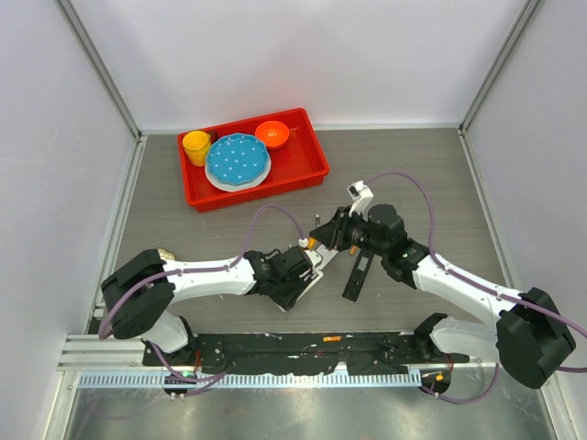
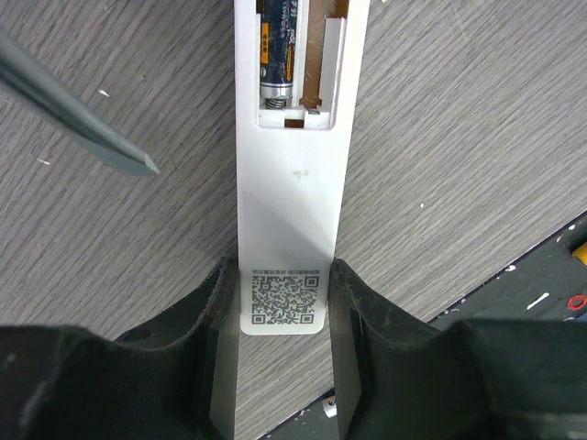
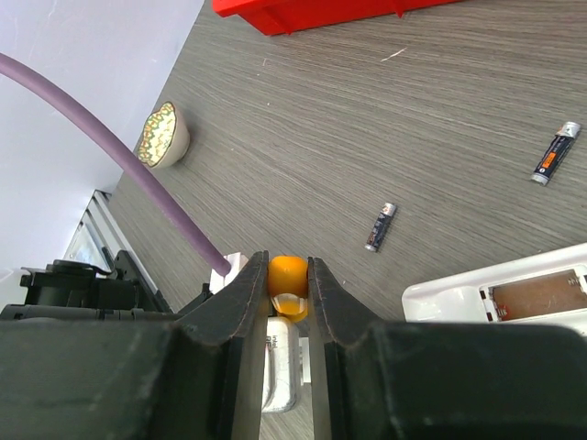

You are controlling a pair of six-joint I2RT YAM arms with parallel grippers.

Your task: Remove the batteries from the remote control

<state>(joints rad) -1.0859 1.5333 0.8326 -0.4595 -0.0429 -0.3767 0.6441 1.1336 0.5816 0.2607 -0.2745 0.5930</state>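
Observation:
The white remote control (image 2: 289, 206) lies back-up on the table, and my left gripper (image 2: 280, 280) is shut on its near end by the QR label. Its bay is uncovered, with one dark battery (image 2: 278, 55) in the left slot and the right slot bare. A grey screwdriver blade (image 2: 92, 128) hovers left of the remote. My right gripper (image 3: 287, 266) is shut on the screwdriver's orange handle (image 3: 288, 271), just above the left gripper (image 1: 307, 261). Two loose batteries (image 3: 380, 226) (image 3: 556, 153) lie on the table beyond it.
A white casing with an open, empty-looking bay (image 3: 514, 293) lies near the right gripper; I cannot tell if it is the held remote. A black bar (image 1: 356, 275) lies under the right arm. A red tray (image 1: 312, 170) of dishes stands behind, a small bowl (image 3: 163, 133) far left.

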